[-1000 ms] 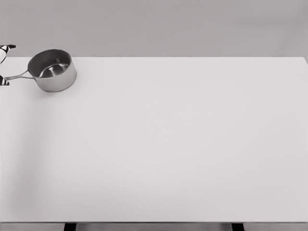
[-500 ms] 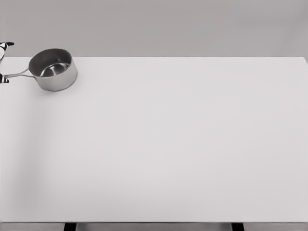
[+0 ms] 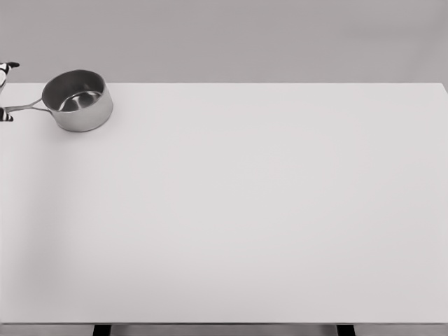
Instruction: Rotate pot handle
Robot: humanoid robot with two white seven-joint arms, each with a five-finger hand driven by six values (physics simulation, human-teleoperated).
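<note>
Head view shows a steel pot [image 3: 77,101] upright at the tabletop's [image 3: 238,210] far left corner, handle [image 3: 24,108] pointing left. Left hand's fingertips [image 3: 5,117] touch the handle's end at the picture edge; its grip cannot be told.

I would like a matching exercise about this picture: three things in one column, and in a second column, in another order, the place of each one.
Things:
1. pot
2. pot handle
3. fingertips

Places:
a. at the left edge of the picture, by the handle's end
b. standing upright on the far left corner of the table
c. running from the pot's wall toward the left edge of the picture

Pairs: 1-b, 2-c, 3-a
</note>
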